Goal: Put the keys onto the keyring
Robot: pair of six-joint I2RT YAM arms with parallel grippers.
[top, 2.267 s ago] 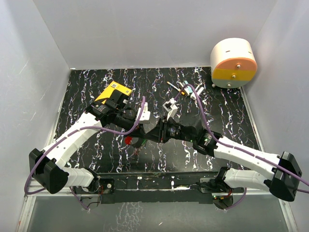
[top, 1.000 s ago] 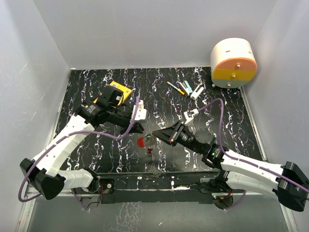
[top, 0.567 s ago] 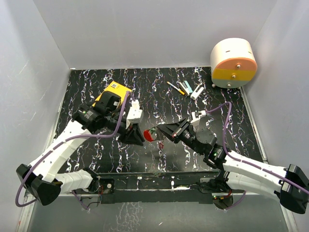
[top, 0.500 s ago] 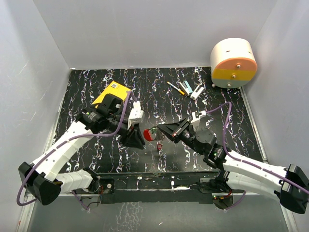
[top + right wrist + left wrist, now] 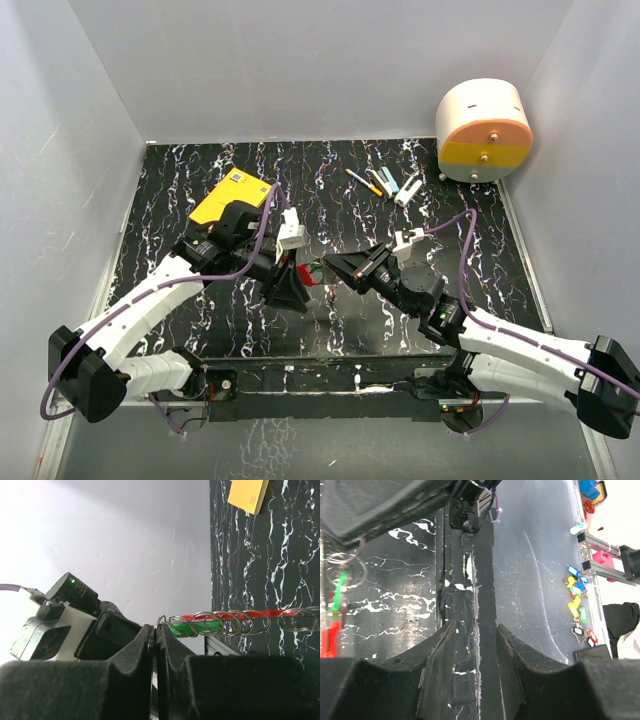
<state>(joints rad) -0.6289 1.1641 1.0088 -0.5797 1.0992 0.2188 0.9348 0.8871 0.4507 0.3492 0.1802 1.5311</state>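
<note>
a: closing in, isn't it? the left gripper (image 5: 291,290) is now just beside the red key (image 5: 306,283), where half a second ago there was a clear gap between them.
b: yes, and its jaws have spread. the left wrist view shows its fingers (image 5: 440,670) apart with nothing between them. the right gripper (image 5: 327,264) sits about where it was and is clamped on the end ring of the keyring (image 5: 220,622).
a: where does the key hang?
b: off that chain of rings, in the air between the two grippers, above the near middle of the table (image 5: 200,170). a green piece (image 5: 192,628) lies along the chain beside it.
a: anything hard to read?
b: from above, the rings are too fine to make out, and the key is only a red speck at the left gripper's tip. the left wrist view cuts the red key off at its left edge. whether a silver key hangs among the rings, i cannot tell.
</note>
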